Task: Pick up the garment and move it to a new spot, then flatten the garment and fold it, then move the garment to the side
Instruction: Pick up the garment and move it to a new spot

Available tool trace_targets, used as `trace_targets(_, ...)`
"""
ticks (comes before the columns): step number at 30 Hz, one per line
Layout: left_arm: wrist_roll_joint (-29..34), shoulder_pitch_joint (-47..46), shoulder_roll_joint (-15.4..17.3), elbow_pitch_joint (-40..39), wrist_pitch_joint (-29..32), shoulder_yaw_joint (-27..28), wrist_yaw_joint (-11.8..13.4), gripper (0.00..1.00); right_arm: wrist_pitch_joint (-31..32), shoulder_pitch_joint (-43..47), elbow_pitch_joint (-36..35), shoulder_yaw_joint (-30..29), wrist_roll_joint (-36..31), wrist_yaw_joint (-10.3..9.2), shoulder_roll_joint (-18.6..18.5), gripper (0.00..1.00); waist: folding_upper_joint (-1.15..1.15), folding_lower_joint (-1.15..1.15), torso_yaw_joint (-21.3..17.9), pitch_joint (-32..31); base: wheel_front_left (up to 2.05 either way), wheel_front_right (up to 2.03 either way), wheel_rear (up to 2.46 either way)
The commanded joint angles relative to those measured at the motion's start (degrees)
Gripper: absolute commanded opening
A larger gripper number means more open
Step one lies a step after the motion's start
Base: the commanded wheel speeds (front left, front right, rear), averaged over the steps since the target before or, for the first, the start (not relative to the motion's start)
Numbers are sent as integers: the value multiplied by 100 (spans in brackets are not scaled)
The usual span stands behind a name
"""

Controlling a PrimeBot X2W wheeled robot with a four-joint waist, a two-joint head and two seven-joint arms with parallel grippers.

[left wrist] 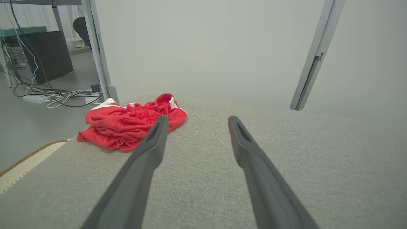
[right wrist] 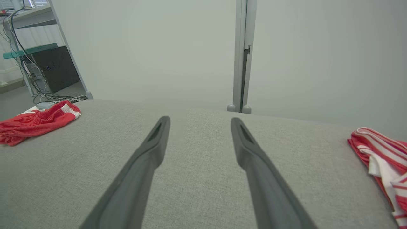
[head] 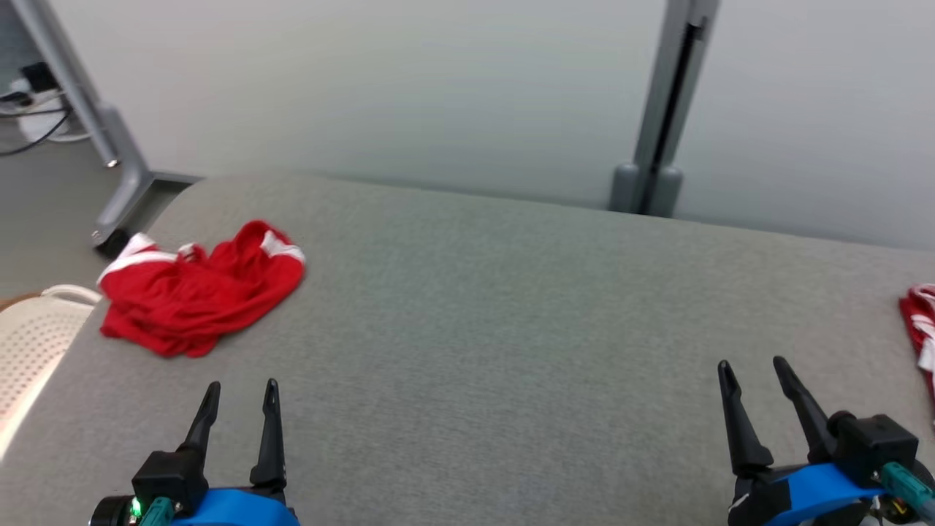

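1. While both arms sat above the near edge of the grey padded surface [head: 511, 314], the left gripper [head: 242, 383] was at the near left and the right gripper [head: 751, 362] at the near right, well apart from each other.
2. Left gripper: the two dark fingers pointed away from the robot, well above the fabric. The jaws stood parted with a clear gap and held nothing.
3. Right gripper: the fingers leaned slightly toward the robot's left in the head view. Its jaws were likewise spread, with nothing between them.
4. Red garment [head: 197, 292]: it lay crumpled in a heap, white trim showing along its far side. It was on the far left part of the surface, near the left edge, ahead of the left gripper and apart from it.
5. Striped cloth [right wrist: 381, 156]: red and white, it lay at the surface's right edge, to the right of the right gripper and not touching it.
6. Surroundings: a grey post [head: 665, 109] stood upright behind the far edge, and a white perforated object [head: 29, 343] sat beside the left edge.
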Motion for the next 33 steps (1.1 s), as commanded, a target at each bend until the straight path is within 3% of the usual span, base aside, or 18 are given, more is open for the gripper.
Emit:
trace_targets(1, -14, 6, 29, -28, 1, 18, 9, 100, -26, 24, 22, 8, 0, 1, -1, 100, 0, 0, 264, 137, 0, 0, 0)
trace_targets(9, -45, 49, 48, -70, -2, 25, 40, 100, -19, -40, 90, 207, -46, 1, -3, 100, 0, 0, 974, 191, 0, 0, 0)
trace_targets(18, -95, 144, 49, -117, -3, 10, 77, 100, 40, -40, 55, 286, -63, 1, -5, 100, 0, 0, 1419, 194, 0, 0, 0)
trace_targets(26, -99, 133, 121, -183, 7, 50, 113, 100, 51, -28, 11, 306, -46, 1, -4, 100, 0, 0, 1481, 227, 0, 0, 0)
trace_targets(33, -243, -229, 294, -496, 83, 272, 131, 100, 14, -144, -69, 366, -91, 1, -5, 100, 0, 0, 1280, 494, 0, 0, 0)
